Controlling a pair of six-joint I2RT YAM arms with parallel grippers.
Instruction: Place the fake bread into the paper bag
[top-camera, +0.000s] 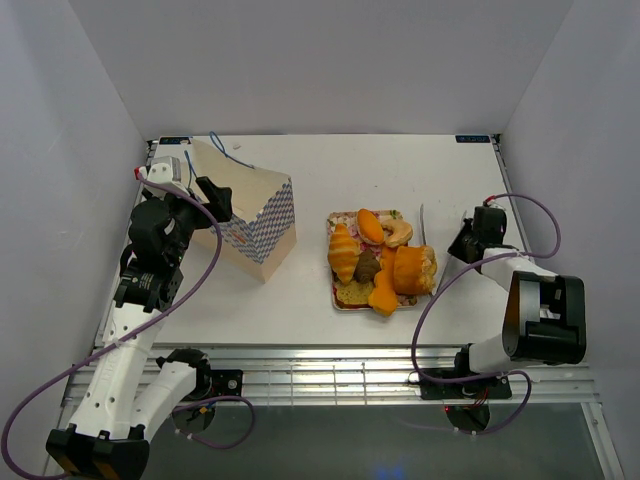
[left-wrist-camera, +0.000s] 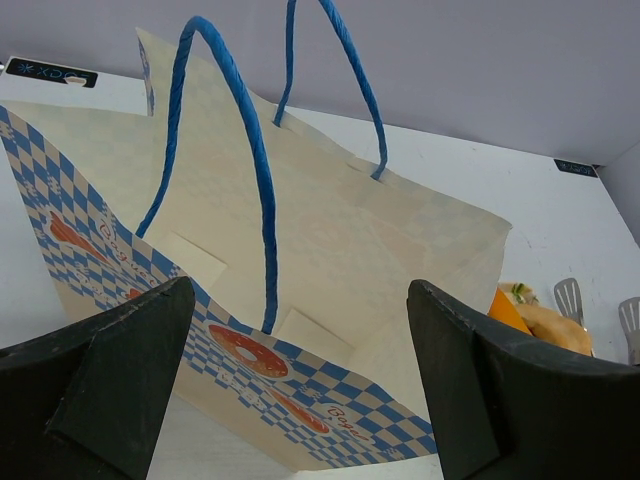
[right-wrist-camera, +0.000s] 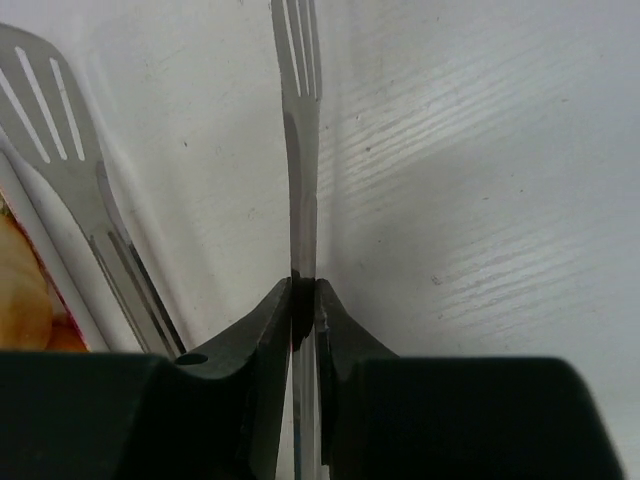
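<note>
Framing paper bag (left-wrist-camera: 350, 240) mouth between left jaws, spread, gripping nothing. Clenching right jaws on tongs (right-wrist-camera: 300, 150) arm, just right of tray (top-camera: 336, 216). Counting one bag, one tray, roughly seven fake bread (top-camera: 380, 262) pieces heaped on tray at bench (top-camera: 350, 170) middle, apart from both jaws. Reaching left arm forward; folding right arm low.

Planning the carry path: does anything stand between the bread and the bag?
Nothing visible does. Only table lies between the bread and the bag, whose checkered side faces the bread.
</note>
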